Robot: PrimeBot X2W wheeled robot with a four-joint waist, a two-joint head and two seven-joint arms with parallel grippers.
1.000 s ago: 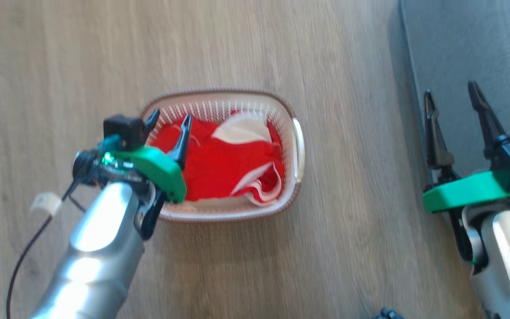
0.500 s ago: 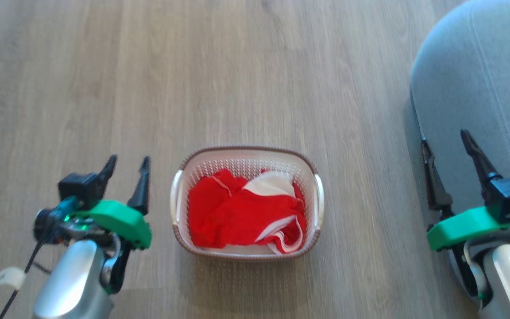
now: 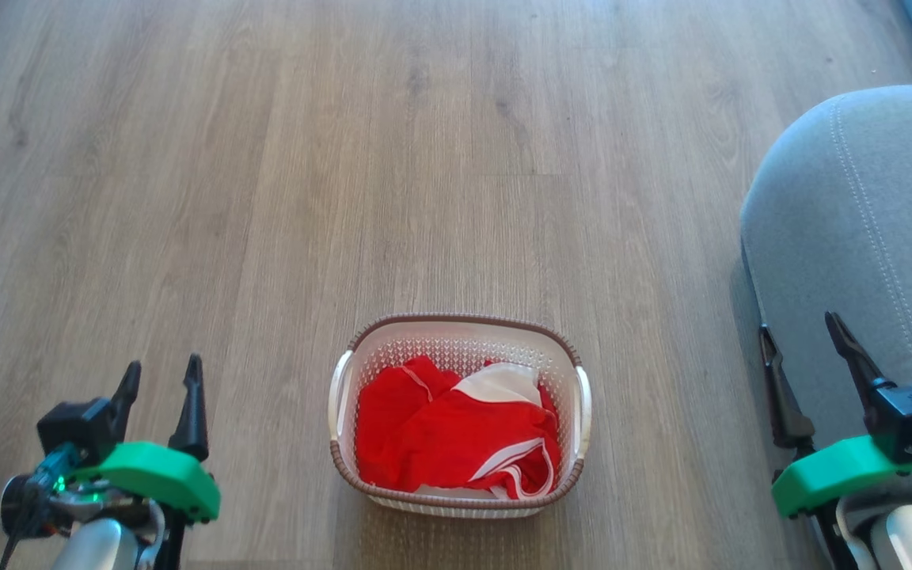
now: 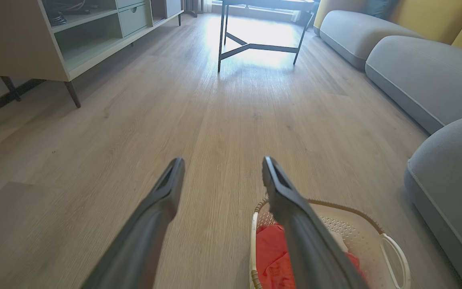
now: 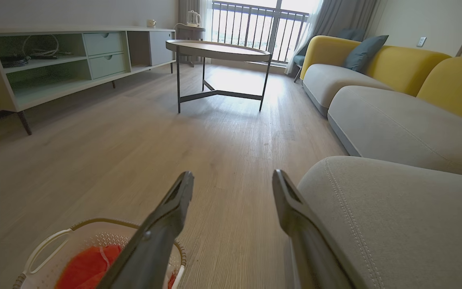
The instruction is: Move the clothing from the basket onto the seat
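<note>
Our left gripper (image 3: 163, 362) and right gripper (image 3: 796, 322) flank the basket (image 3: 456, 319) of clothing (image 3: 440, 443) on the floor (image 3: 424, 158), jaws spread, empty; the seat (image 3: 860, 237) lies right.

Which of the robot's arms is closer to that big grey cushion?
The right. Its right end effector hangs open right at the seat's edge; the left end effector, also open, is well away, on the other side of the basket.

**Both grippers wide and empty**

I've got my left gripper (image 3: 163, 366) well left of the basket (image 3: 456, 319), fingers spread, holding nothing. My right gripper (image 3: 798, 326) sits well to the basket's right, equally spread and empty.
</note>
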